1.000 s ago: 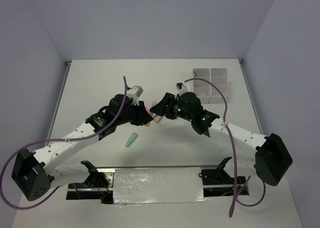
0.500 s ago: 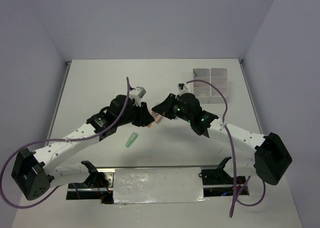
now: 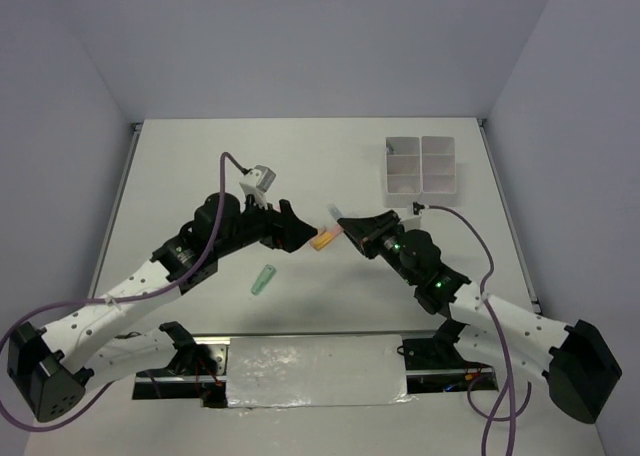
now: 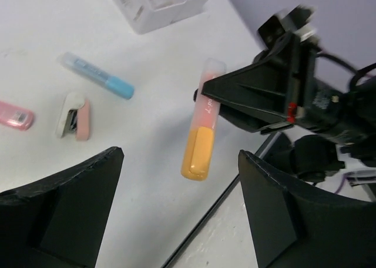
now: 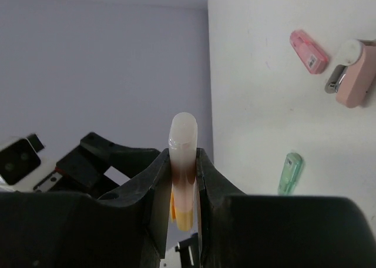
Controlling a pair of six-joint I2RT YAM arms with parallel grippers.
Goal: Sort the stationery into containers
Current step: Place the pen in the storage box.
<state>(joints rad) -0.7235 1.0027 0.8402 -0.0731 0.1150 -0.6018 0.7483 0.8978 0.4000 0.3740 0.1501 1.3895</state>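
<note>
An orange stick with a translucent cap [image 3: 325, 238] hangs above the table, and my right gripper [image 3: 345, 226] is shut on its capped end. The right wrist view has the stick [image 5: 184, 156] pinched between the two black fingers of that gripper [image 5: 184, 174]. My left gripper [image 3: 298, 232] stands open just left of the stick, apart from it. From the left wrist the stick [image 4: 202, 133] floats free between and beyond the wide jaws of the left gripper [image 4: 179, 215]. The divided white container [image 3: 421, 166] stands at the far right.
A green stick [image 3: 264, 279] lies on the table below the left gripper. The left wrist view has a blue stick [image 4: 97, 75], a pink and white stapler [image 4: 73, 116] and a pink piece [image 4: 14, 115] lying near the container [image 4: 158, 0].
The left gripper has opened and let go of the orange stick. The right gripper has shut on the stick and now carries it alone.
</note>
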